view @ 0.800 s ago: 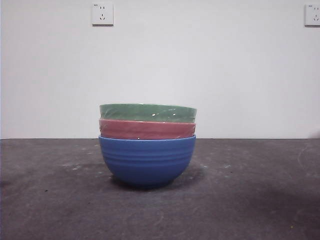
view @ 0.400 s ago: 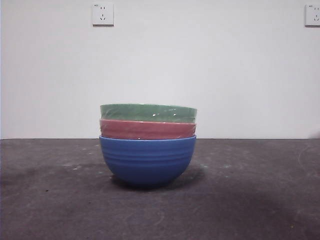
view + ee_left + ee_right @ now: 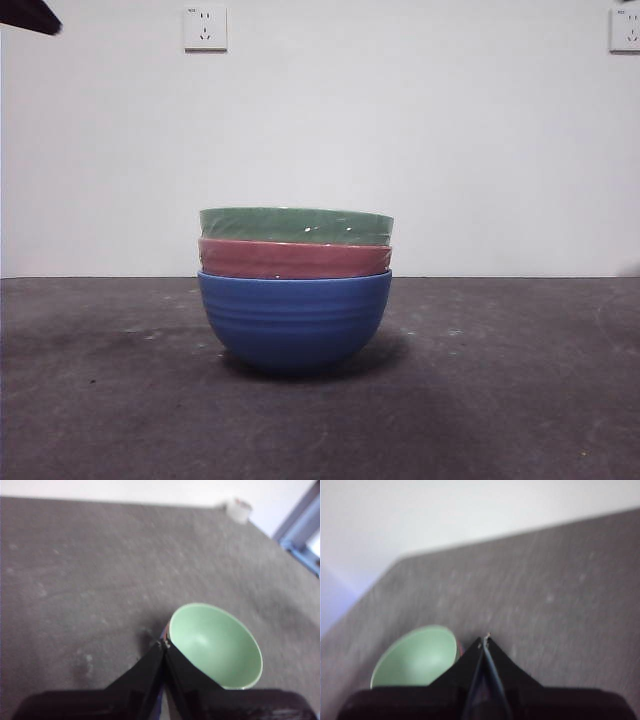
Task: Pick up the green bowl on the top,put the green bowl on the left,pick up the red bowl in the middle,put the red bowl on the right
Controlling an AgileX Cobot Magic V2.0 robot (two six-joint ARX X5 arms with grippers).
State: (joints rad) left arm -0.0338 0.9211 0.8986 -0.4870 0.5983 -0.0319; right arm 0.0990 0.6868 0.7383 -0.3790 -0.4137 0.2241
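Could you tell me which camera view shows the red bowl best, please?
The front view: the red bowl shows as a full ribbed band between the green bowl and the blue bowl. Both wrist views show mainly the green bowl's inside; the red one is almost entirely hidden.

Sage-green bowl (image 3: 296, 225), salmon-red ribbed bowl (image 3: 294, 259), blue ribbed bowl (image 3: 294, 322), dk grey table (image 3: 500, 400)

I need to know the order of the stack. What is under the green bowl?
The green bowl sits nested in the red bowl, which sits in a blue bowl. Only the red bowl's rim band shows; its lower part is hidden.
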